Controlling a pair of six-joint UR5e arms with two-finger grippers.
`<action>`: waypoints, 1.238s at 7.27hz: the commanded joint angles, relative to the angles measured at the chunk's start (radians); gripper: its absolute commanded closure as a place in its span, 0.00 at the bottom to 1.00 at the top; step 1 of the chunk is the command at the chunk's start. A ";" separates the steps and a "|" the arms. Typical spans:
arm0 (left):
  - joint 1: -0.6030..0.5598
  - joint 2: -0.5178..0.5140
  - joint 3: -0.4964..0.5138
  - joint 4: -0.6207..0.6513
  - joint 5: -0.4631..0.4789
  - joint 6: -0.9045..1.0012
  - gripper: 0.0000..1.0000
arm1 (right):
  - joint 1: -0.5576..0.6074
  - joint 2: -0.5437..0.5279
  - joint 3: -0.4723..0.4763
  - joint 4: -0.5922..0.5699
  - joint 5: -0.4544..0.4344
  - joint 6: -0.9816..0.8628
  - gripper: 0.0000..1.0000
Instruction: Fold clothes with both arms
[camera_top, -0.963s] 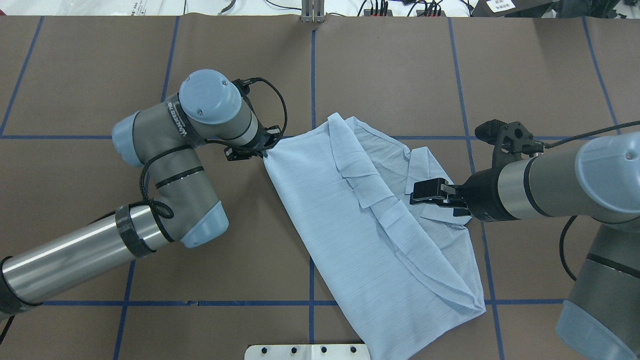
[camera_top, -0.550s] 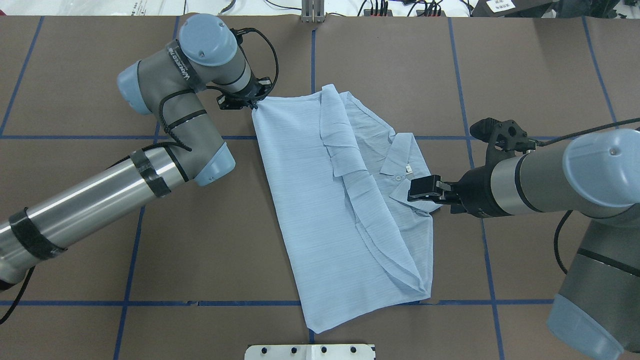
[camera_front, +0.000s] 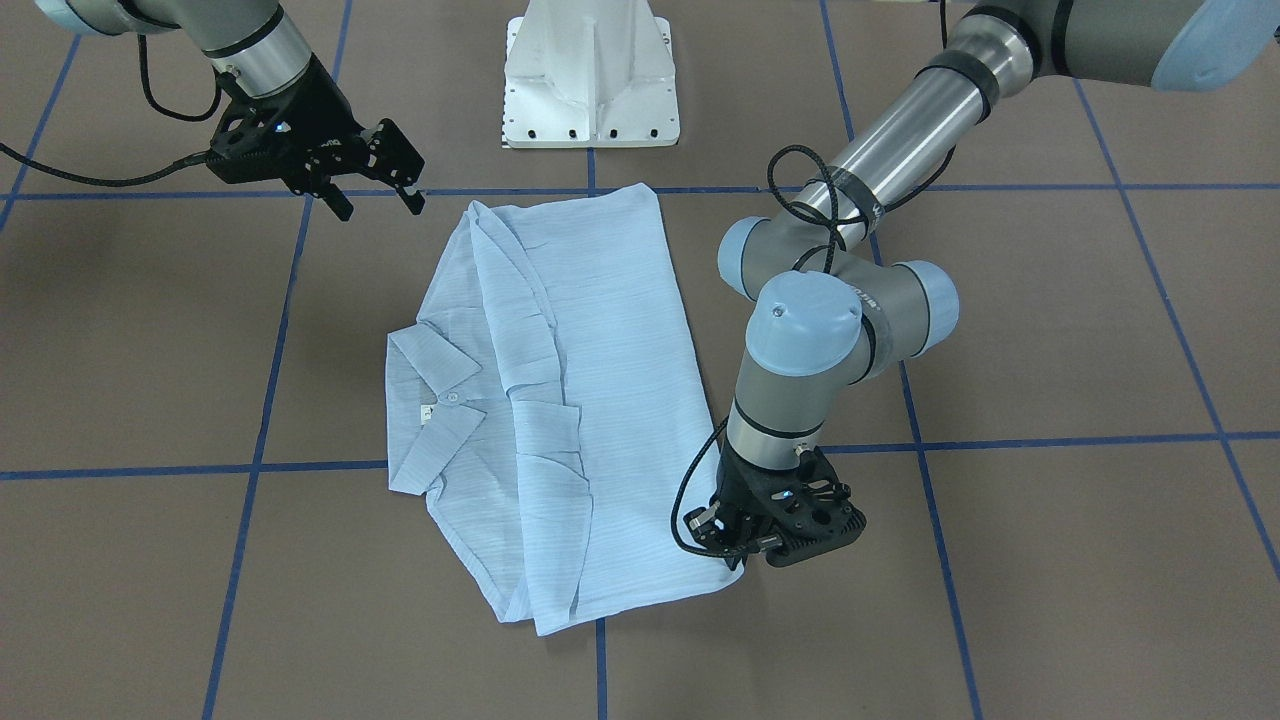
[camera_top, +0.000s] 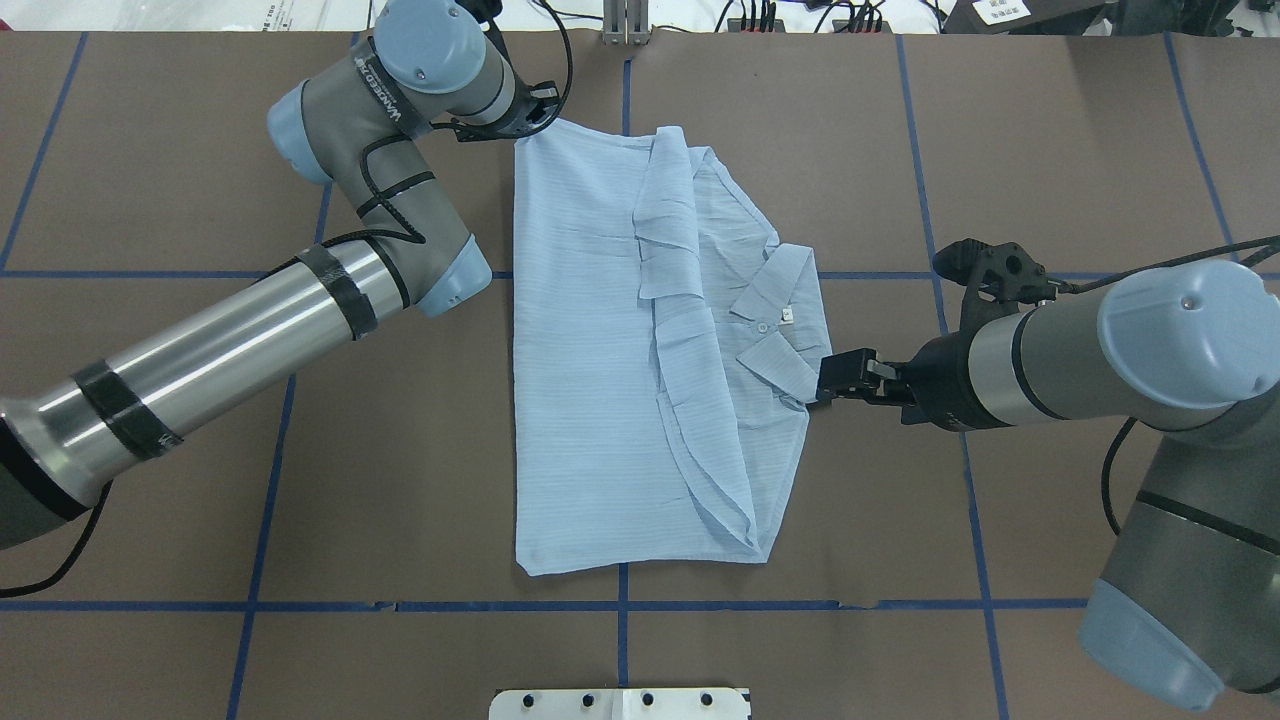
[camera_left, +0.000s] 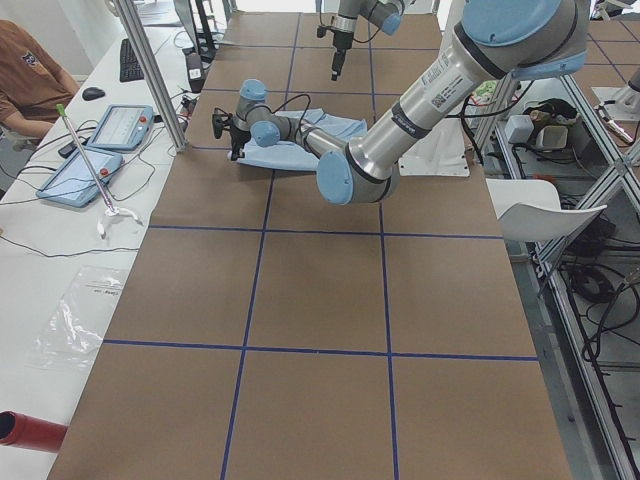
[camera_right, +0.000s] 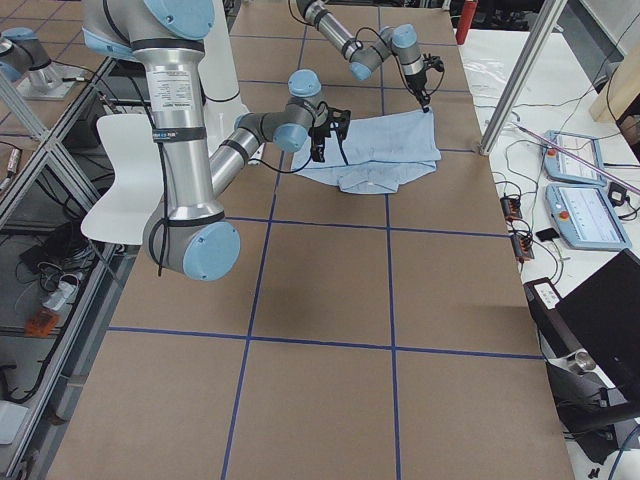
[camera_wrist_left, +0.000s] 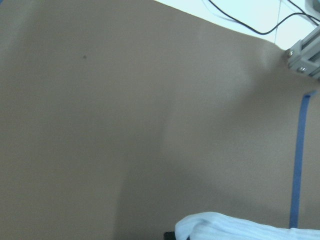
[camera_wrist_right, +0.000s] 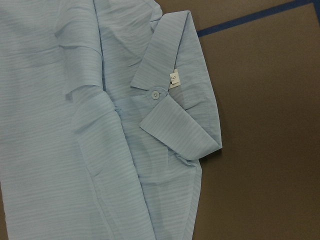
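The light-blue striped shirt (camera_top: 590, 350) lies flat on the brown table in a roughly rectangular fold, collar (camera_top: 775, 290) to the right, white neck tag (camera_wrist_right: 174, 78) and a button showing. My left gripper (camera_top: 522, 128) sits low at the shirt's far left corner, shut on that corner; in the front view the left gripper (camera_front: 735, 548) covers the corner of the shirt (camera_front: 610, 400). A bit of cloth (camera_wrist_left: 235, 227) shows at the left wrist view's bottom edge. My right gripper (camera_front: 380, 208) is open and empty, raised beside the collar side. In the overhead view the right gripper (camera_top: 825, 385) is just off the shirt's right edge.
A white pedestal base (camera_front: 590, 80) stands at the table's near edge. Blue tape lines (camera_top: 625, 600) grid the brown surface. A person (camera_left: 30, 80) sits at a side bench with tablets (camera_left: 120, 125). Aluminium posts (camera_right: 520, 70) rise at the far edge.
My left gripper has pulled the shirt's corner toward the far edge, swinging the shirt straight and square. The shirt has slid out from under the right gripper, which now stands off its edge.
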 joint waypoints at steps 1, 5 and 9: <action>0.010 -0.023 0.070 -0.110 0.057 0.022 1.00 | 0.000 0.005 -0.005 0.000 -0.009 0.000 0.00; -0.023 -0.014 0.030 -0.112 0.043 0.078 0.00 | -0.029 0.097 -0.103 -0.014 -0.078 -0.006 0.00; -0.100 0.300 -0.342 -0.049 -0.283 0.102 0.00 | -0.133 0.321 -0.241 -0.256 -0.239 -0.225 0.00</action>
